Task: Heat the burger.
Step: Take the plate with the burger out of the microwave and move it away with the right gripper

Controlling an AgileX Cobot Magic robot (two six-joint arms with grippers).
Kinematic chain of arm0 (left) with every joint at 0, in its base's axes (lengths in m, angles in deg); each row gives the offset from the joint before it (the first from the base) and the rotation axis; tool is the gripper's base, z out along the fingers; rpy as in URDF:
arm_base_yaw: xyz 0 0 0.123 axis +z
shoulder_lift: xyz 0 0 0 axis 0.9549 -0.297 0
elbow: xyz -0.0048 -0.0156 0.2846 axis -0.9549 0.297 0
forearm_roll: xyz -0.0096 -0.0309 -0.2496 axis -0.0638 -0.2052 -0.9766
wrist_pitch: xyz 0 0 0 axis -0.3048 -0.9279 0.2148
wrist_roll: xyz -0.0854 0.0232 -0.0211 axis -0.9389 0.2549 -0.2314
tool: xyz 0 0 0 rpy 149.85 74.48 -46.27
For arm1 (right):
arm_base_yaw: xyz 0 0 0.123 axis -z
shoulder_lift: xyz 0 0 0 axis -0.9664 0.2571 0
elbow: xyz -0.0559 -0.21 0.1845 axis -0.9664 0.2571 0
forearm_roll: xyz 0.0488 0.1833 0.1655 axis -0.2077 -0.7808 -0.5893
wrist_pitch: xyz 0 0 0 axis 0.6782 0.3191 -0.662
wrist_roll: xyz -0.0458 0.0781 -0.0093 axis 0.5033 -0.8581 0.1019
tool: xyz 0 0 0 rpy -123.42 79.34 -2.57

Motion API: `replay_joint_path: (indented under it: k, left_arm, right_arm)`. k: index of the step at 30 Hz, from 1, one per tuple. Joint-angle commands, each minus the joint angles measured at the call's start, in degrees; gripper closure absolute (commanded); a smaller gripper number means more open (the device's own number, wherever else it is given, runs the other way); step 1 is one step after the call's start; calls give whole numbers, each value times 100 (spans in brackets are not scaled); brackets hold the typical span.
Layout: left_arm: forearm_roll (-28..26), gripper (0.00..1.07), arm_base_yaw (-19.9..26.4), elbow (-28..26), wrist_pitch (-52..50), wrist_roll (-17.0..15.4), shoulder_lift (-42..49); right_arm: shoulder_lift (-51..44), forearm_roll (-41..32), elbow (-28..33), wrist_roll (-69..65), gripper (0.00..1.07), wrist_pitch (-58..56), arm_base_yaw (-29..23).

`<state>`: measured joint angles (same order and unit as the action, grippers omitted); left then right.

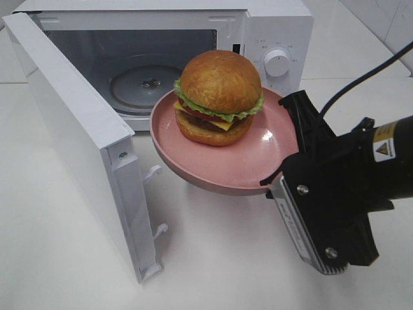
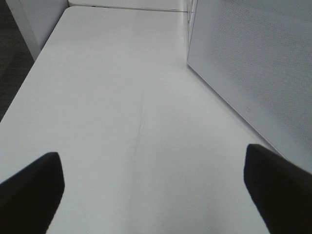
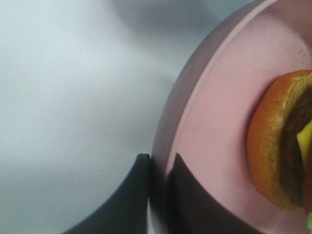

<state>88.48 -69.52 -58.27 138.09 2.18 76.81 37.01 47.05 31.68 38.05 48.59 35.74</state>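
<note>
— Burger (image 1: 219, 97), tall, glossy golden-brown bun with lettuce, tomato, cheese and patty, rides on the round pink plate (image 1: 258, 169), held off the white tabletop (image 1: 213, 258) before the open white microwave (image 1: 271, 32). Why by the rim?

— Pinching the edge leaves the food untouched and the plate roughly level. The right gripper (image 3: 158, 168) has its dark jaws clamped together on the rim, one above, one below.

— And the glass turntable (image 1: 145, 84)?

— Bare, so I judge the plate goes there next. The left gripper (image 2: 156, 190) is outside the head camera's view; its wrist camera shows fingers spread wide over bare table, holding nothing.
</note>
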Motion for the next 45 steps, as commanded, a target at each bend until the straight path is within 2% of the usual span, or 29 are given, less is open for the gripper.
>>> replay_joint_path:
  k: [1,7,26,34,36,45]
  left_arm:
    - [-11,15,11,17,-52,11,6]
    - [-11,15,11,17,-52,11,6]
    - [-11,15,11,17,-52,11,6]
    - [-11,15,11,17,-52,11,6]
    - [-11,15,11,17,-52,11,6]
    - [-11,15,11,17,-52,11,6]
  right_arm:
    - [-516,23,178,-120,107,74,-17]
    - [-980,309,350,-367,107,-361,-17]
    - [-2555,2257,384,-2905,107,-2097,-11]
    - [-2595,2956,384,-3942,107,-2618,-11]
    - [-2590,3507,384,-4761,107,-2848,-11]
    - [-2590,4251,384,-6045,107,-3461,-11]
